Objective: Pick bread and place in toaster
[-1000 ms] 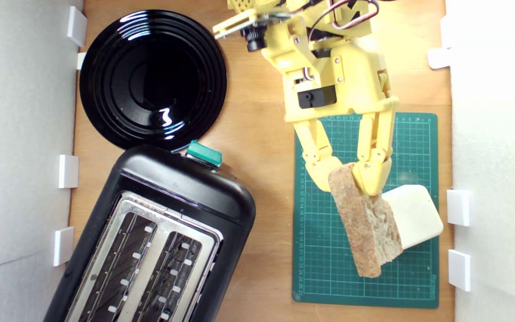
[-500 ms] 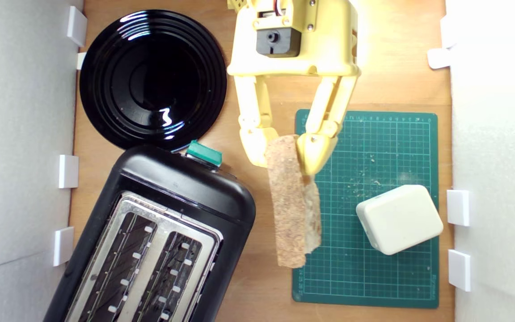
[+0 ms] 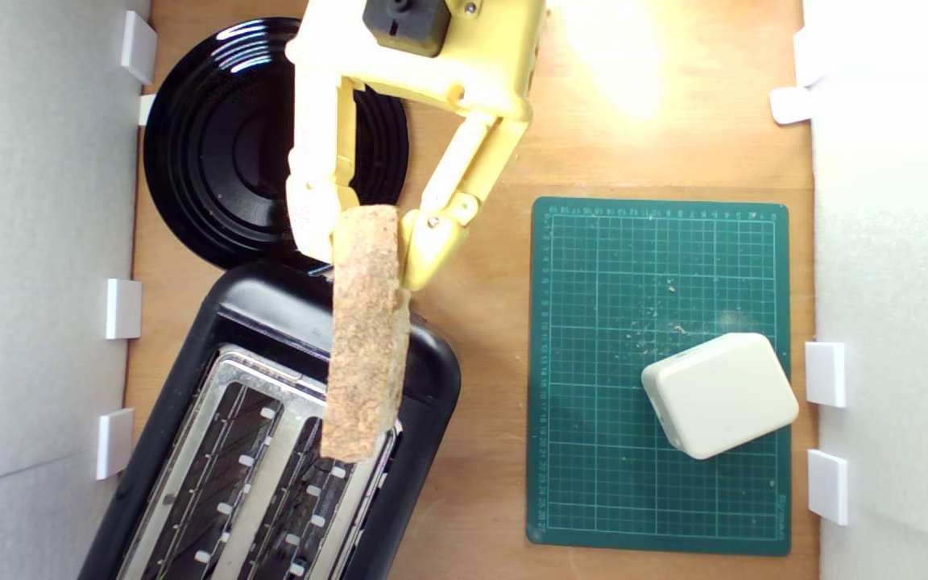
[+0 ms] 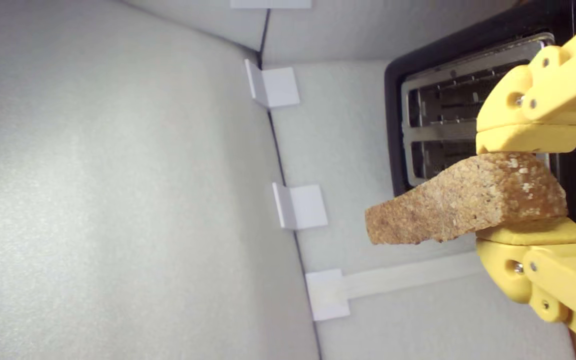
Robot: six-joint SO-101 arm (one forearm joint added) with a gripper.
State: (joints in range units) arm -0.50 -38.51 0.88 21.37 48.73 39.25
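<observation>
Yellow plastic, the gripper [image 3: 367,242] was clamped on one end of the bread [image 3: 363,338], whose rough, tan, floury crust faced the exterior view. The slice hung edge-up over the glossy black toaster [image 3: 271,338] with its silver, wire-lined slots [image 3: 271,483]. Half a second before, it was beside the green gridded mat [image 3: 657,483].

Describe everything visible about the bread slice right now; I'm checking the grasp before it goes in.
The bread is a long slice seen crust-edge on: tan-brown, coarse, floury crust, crumb hidden. The yellow gripper is shut on one end, a finger pad on each flat face. The free end juts out unsupported over the black toaster, above its silver top near the slot on the exterior view's right. It is not in a slot, and appears clear of the toaster.
</observation>
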